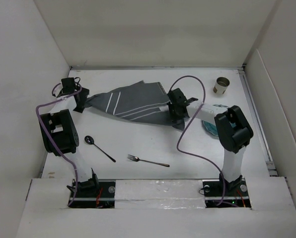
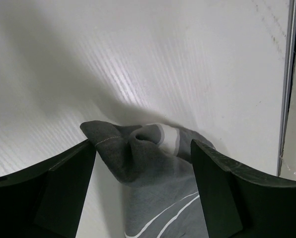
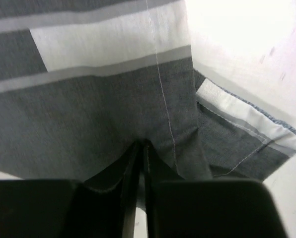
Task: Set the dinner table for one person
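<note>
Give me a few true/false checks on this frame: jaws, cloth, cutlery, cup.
1. The right jaws are shut on a fold of the cloth. True.
2. The left jaws are clamped on the cloth. False: they stand open, with a cloth corner lying between them.
3. The fork lies on the cloth. False: it lies on the bare table, nearer the arm bases than the cloth.
4. In the top view, the spoon lies left of the fork. True.
5. The cup sits at the far left corner. False: it sits at the far right.
</note>
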Action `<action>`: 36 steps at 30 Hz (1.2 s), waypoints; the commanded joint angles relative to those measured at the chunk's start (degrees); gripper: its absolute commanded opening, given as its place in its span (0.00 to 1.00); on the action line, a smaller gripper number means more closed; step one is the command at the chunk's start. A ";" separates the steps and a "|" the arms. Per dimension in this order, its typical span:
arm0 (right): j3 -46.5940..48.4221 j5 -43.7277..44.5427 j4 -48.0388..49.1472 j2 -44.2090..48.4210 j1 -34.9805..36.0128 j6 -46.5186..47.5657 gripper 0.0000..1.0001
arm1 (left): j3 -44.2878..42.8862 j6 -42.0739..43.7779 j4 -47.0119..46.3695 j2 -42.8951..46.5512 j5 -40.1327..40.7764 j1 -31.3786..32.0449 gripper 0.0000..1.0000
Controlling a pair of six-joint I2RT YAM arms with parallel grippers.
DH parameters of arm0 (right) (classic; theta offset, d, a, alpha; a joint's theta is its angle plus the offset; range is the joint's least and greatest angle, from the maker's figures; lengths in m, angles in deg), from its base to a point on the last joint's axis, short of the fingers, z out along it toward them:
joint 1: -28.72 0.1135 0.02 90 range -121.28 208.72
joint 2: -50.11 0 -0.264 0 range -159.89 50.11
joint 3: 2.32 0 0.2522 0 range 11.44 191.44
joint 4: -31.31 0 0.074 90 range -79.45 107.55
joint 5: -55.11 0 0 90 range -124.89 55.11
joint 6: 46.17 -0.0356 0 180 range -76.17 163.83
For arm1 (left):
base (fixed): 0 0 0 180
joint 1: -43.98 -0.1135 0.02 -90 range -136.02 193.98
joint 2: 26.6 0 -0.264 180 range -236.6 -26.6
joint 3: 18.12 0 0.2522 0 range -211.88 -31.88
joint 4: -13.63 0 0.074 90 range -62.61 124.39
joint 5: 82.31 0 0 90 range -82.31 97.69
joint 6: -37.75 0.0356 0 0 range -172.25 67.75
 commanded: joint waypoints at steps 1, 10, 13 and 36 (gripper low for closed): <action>-9.42 -1.97 -1.07 1.65 1.47 -0.41 0.10 | -3.35 0.73 0.13 -0.54 0.50 -0.45 0.73; -23.43 -5.49 1.23 13.52 6.91 -6.12 0.05 | -1.07 0.64 -1.36 -0.19 -1.25 -0.45 0.67; -22.82 -5.31 -0.79 16.50 8.50 -7.26 0.06 | -0.02 0.20 -1.81 0.34 -4.68 -0.45 0.68; -9.92 -1.63 -5.53 24.16 10.52 -4.46 0.35 | 3.42 -26.34 -4.71 0.96 -12.86 -1.51 0.61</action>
